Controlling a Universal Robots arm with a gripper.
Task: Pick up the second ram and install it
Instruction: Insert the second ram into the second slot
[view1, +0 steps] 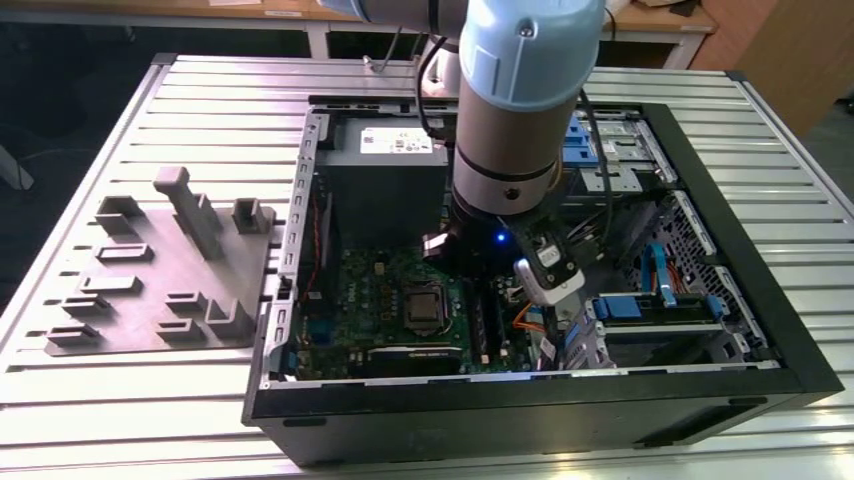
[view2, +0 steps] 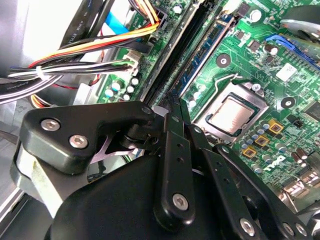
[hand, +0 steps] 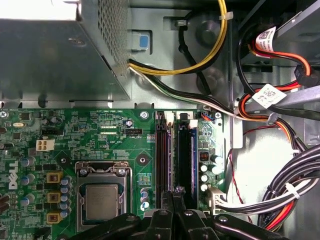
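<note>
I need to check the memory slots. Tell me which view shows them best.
The first wrist view: the memory slots run straight up the board, unobstructed down to the gripper. The second wrist view shows them slanted, partly behind the gripper's linkage. In the exterior view the arm covers most of them.

Computer case (view1: 534, 400) lies open on tabletop (view1: 174, 420), centre-right of exterior view. Fixture plate (view1: 167, 270) at frame left, beside case. Motherboard (view1: 387, 300) in case, lower centre; processor socket (view1: 424, 308) on it, memory slots (view1: 483, 325) just right of socket.
</note>
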